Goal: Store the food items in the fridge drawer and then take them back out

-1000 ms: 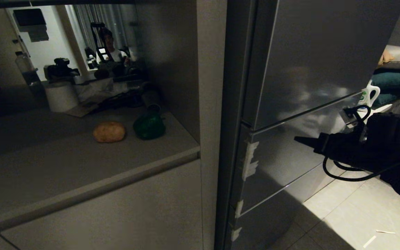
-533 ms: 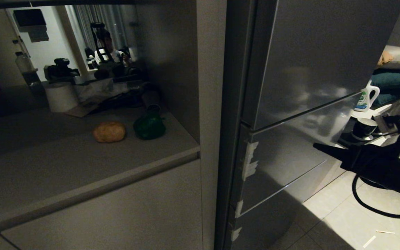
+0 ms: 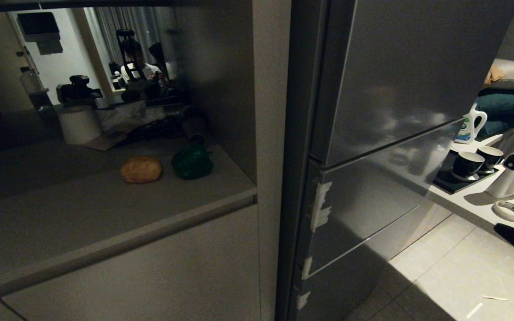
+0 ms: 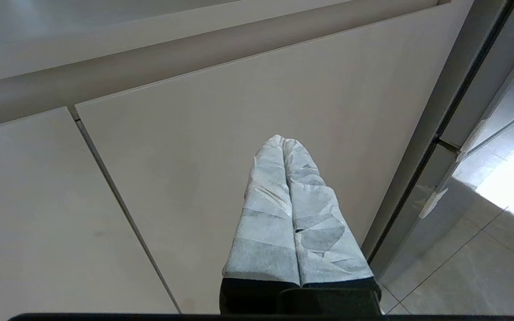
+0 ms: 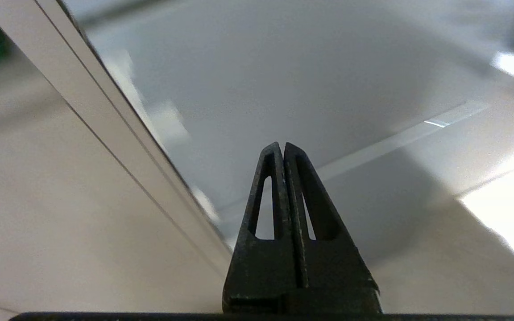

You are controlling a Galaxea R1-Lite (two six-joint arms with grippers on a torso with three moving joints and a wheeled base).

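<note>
On the desk (image 3: 105, 209) left of the fridge: potato (image 3: 141, 169) just beside green bell pepper (image 3: 192, 162), apart. Fridge drawer (image 3: 364, 209) closed, tape scraps at its edge. Left gripper (image 4: 283, 141) and right gripper (image 5: 282, 147): jaws pressed together, holding nothing.

A grey counter (image 3: 83, 214) carries a potato (image 3: 141, 169) just beside a green bell pepper (image 3: 192, 163), with a white paper roll (image 3: 78, 124) behind.
</note>
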